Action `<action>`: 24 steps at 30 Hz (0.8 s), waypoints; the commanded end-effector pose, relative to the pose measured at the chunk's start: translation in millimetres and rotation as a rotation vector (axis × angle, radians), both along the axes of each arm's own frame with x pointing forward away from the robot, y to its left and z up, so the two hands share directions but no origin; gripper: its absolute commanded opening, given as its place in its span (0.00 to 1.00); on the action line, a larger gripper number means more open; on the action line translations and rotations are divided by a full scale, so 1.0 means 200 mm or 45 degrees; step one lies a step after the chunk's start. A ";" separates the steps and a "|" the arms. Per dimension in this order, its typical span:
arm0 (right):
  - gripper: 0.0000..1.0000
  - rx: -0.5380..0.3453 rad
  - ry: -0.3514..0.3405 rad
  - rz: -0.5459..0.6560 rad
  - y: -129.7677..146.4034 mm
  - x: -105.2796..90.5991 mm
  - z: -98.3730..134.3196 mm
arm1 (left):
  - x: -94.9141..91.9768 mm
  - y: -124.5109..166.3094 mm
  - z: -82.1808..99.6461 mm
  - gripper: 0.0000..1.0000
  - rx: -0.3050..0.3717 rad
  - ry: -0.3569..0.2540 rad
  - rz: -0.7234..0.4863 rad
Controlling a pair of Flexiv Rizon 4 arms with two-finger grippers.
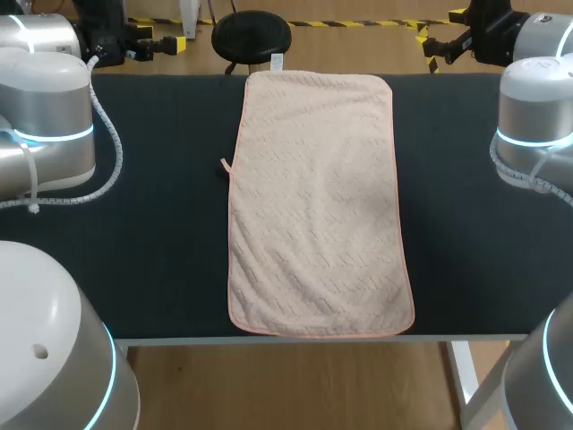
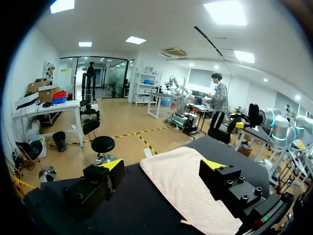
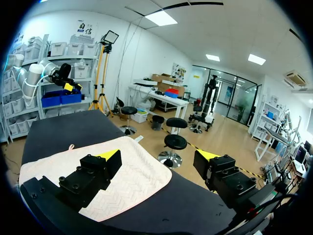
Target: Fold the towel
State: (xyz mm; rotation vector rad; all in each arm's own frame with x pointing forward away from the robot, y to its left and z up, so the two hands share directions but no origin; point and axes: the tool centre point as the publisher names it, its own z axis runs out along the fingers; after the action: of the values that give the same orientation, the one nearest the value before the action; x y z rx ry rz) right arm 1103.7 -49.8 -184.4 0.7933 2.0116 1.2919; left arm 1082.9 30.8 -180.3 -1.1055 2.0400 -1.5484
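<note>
Ahead of and below the left gripper (image 2: pixel 163 165) and the right gripper (image 3: pixel 159 156), both empty with fingers apart, the towel (image 1: pixel 318 206) lay flat and unfolded on the table (image 1: pixel 152 233). No fold was made yet, so I judged all the folding was left to do.

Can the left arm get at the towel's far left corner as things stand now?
Probably yes. The left pincer is open and empty near the far side of the table, the towel lies flat just ahead of it, and nothing stands between them.
</note>
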 end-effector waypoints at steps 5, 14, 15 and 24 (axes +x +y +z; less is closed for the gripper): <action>1.00 -0.001 0.001 0.001 0.00 0.00 0.00 | 0.00 0.00 -0.01 1.00 -0.001 -0.004 0.003; 1.00 -0.001 0.001 0.001 0.00 0.00 0.00 | 0.00 0.00 -0.01 1.00 -0.001 -0.004 0.003; 1.00 -0.001 0.001 0.001 0.00 0.00 0.00 | 0.00 0.00 -0.01 1.00 -0.001 -0.004 0.003; 1.00 -1.098 0.129 0.632 0.15 -0.04 -0.11 | -0.04 -0.15 -0.18 1.00 1.206 0.227 -0.685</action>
State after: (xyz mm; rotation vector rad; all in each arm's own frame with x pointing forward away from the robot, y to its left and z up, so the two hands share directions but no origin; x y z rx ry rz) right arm 1091.4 -22.1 -206.8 0.5426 2.1343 1.1558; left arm 1068.6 2.5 -211.9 -0.9097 2.2110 -1.3927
